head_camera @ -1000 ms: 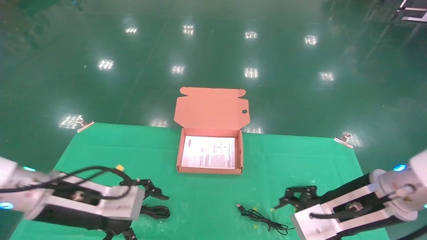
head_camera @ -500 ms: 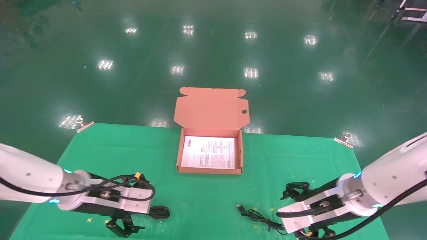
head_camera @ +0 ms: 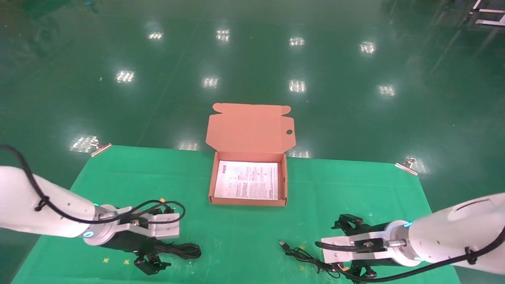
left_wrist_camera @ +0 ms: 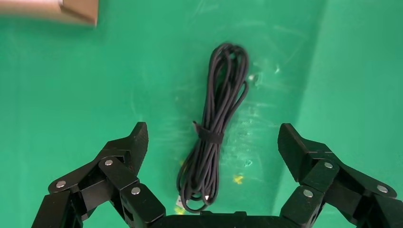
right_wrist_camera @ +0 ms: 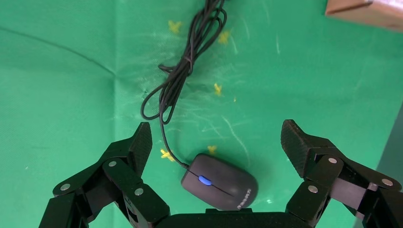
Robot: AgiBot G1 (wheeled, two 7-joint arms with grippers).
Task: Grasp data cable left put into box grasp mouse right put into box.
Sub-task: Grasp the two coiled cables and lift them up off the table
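Two end effectors are at work over the green surface point(head_camera: 244, 236), one on each near side of the box point(head_camera: 248, 200).

Left end effector point(left_wrist_camera: 212, 137): released, both black fingers point(left_wrist_camera: 124, 152) spread wide. The data cable point(left_wrist_camera: 214, 133) lies flat on the surface between them, untouched by either finger, a long wound bundle cinched by a tie about midway. In the head view this bundle point(head_camera: 185, 249) shows just beside the left end effector point(head_camera: 152, 263), on the near left of the surface.

Right end effector point(right_wrist_camera: 216, 142): released, fingers point(right_wrist_camera: 304, 147) likewise spread wide. The mouse point(right_wrist_camera: 219, 182) sits on the surface between them, close to the palm, upright with its blue wheel showing, touching neither finger. Its cord point(right_wrist_camera: 185, 71) runs away from it in loose loops; in the head view the cord point(head_camera: 307, 258) ends at a USB plug point(head_camera: 283, 244) on the near right, and the mouse itself is hidden under the right end effector point(head_camera: 361, 272).

Box: stands at the middle of the surface toward the far edge, lid flap point(head_camera: 249, 128) open and raised at the back, with only a white printed sheet point(head_camera: 247, 185) inside. Both task items lie well apart from it.
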